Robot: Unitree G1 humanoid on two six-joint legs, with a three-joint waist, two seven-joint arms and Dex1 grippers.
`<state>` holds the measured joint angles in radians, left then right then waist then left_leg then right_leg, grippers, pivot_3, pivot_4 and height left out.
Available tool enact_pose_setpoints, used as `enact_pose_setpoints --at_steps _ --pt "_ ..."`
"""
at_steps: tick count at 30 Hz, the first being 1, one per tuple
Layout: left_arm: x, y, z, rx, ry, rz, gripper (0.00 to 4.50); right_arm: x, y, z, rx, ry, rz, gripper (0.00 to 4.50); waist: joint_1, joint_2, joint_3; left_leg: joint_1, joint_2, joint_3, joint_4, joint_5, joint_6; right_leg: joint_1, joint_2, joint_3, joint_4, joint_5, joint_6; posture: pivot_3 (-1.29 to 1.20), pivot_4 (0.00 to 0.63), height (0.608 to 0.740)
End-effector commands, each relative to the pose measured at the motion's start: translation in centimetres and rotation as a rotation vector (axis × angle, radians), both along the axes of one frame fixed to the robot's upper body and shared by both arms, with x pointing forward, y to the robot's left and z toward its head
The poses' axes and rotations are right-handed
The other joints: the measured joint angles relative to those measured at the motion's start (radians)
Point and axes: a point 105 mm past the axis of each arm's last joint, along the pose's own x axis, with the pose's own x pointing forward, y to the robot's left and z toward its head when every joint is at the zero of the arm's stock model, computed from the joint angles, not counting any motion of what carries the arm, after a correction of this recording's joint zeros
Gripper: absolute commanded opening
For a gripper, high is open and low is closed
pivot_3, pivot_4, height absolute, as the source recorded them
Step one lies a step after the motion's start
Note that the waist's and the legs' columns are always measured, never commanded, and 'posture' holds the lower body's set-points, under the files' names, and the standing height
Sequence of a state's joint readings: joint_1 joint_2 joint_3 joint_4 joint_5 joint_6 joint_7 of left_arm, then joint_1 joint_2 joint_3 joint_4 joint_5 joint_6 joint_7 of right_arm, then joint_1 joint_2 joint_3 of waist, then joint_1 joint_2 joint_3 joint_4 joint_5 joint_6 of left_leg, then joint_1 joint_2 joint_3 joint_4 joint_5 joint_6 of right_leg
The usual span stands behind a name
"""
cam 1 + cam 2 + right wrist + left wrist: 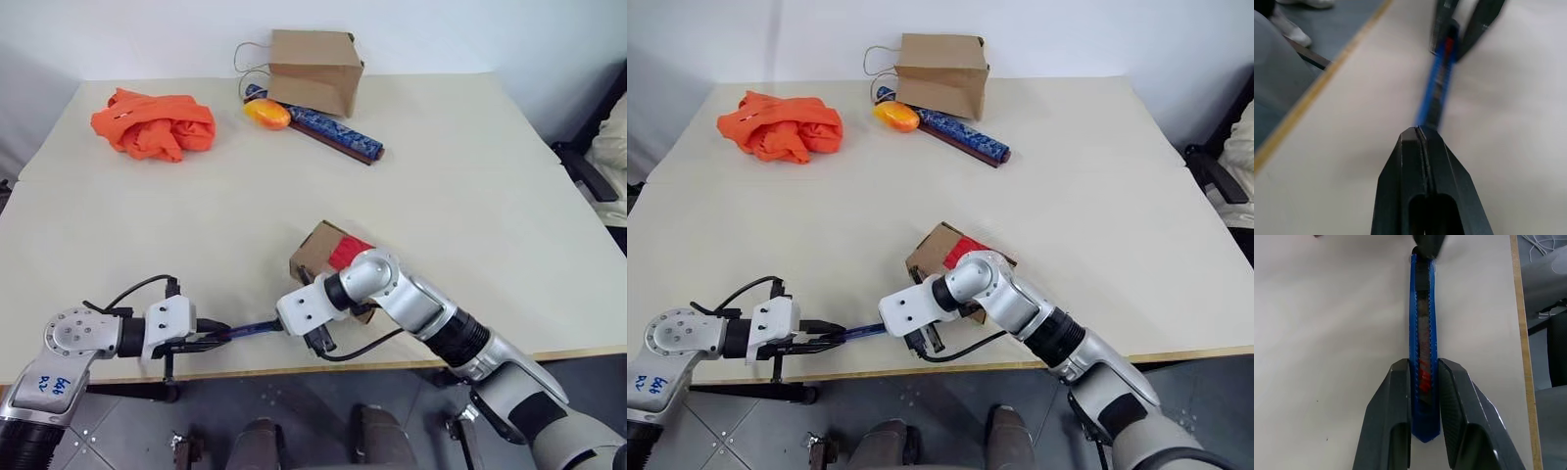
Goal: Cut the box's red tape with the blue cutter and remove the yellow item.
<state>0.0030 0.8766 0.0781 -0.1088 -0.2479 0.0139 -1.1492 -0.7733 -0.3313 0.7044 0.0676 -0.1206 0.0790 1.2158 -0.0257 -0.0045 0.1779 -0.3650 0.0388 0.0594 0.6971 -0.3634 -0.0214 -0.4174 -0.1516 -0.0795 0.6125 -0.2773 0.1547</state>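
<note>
The blue cutter (pixel 1423 357) was the centre of it all, held level just above the bench's (pixel 470 196) near edge, its rear end clamped between the two black fingers of the left gripper (pixel 1424 396). That grip at the tail made sense: it left the whole front of the slim body free for the other arm. And there was the right gripper (pixel 1422 134), fingers pressed tight together, its tip at the cutter's far end; whether it pinched that end or merely touched it, I couldn't tell. My read was that it was working the tool's front, perhaps to get the blade out, or taking the cutter over for the cut.

The box (pixel 315 253) sat just behind the right wrist, close to the near edge and a little toward the right, turned cornerwise. The red tape (pixel 348 251) lay across its top flaps, intact as far as could be seen, so the cut was not yet made. The yellow item was out on the far side of the bench.

Off at the far edge, well apart from the action, stood a brown paper bag (pixel 313 69) with an orange-yellow fruit-like thing (pixel 267 114) and a blue patterned rod (pixel 328 132) just before it, and an orange cloth bundle (pixel 155 124) toward the far left corner.
</note>
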Motion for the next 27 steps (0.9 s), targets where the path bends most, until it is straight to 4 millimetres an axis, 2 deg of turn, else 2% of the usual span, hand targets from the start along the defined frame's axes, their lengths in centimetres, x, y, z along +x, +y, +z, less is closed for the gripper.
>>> enact_pose_setpoints --at_steps 1,5,8,11,14,19,27 --pt "-0.4 0.0 -0.9 0.025 0.032 0.002 0.44 -0.2 0.9 -0.8 -0.015 -0.004 0.009 0.03 -0.001 0.0 0.0 0.0 0.0 0.0 0.0 0.0 0.0 0.0 0.0 0.0 0.0 0.0 0.0 0.0 0.15 0.74" --pt "-0.6 -0.2 -0.9 0.02 0.03 0.001 0.44 -0.1 2.2 -0.3 0.017 -0.028 0.022 0.03 -0.002 0.001 0.0 0.0 0.0 0.0 0.0 0.0 0.0 0.0 0.0 0.0 0.0 0.0 0.0 0.0 0.15 0.74" --pt "-0.7 -0.3 -0.8 0.015 0.028 0.0 0.44 -0.3 2.8 1.1 0.077 -0.026 0.038 0.03 -0.002 0.001 0.0 0.0 0.0 0.0 0.0 0.0 0.0 0.0 0.0 0.0 0.001 0.0 -0.001 0.0 0.15 0.74" --pt "-1.2 -0.3 -0.8 0.013 0.028 -0.002 0.44 -0.3 2.4 2.4 0.12 -0.078 0.05 0.03 -0.002 0.001 0.0 0.0 0.0 0.0 0.0 0.0 0.0 0.0 0.0 0.0 0.0 0.0 -0.001 0.0 0.15 0.74" --pt "-1.9 0.4 -1.1 0.039 0.036 0.003 0.44 -0.1 1.9 2.8 0.127 -0.154 0.056 0.03 -0.004 0.001 0.0 -0.001 0.0 0.0 0.0 -0.001 -0.001 -0.001 0.0 0.0 0.0 0.0 -0.001 0.0 0.15 0.74" --pt "-2.3 0.9 -1.1 0.04 0.049 0.038 0.44 0.0 1.1 2.9 0.105 -0.223 0.08 0.03 -0.009 0.001 0.0 -0.001 0.003 0.003 -0.001 -0.003 -0.002 -0.003 0.002 -0.001 0.0 0.0 -0.001 0.0 0.15 0.74" --pt "-2.3 0.9 -1.2 0.042 0.053 0.051 0.44 -0.7 0.2 2.3 0.082 -0.215 0.121 0.03 -0.011 0.001 0.0 -0.001 0.005 0.006 -0.001 -0.003 -0.002 -0.005 0.002 -0.001 0.0 -0.001 -0.002 0.0 0.15 0.74"
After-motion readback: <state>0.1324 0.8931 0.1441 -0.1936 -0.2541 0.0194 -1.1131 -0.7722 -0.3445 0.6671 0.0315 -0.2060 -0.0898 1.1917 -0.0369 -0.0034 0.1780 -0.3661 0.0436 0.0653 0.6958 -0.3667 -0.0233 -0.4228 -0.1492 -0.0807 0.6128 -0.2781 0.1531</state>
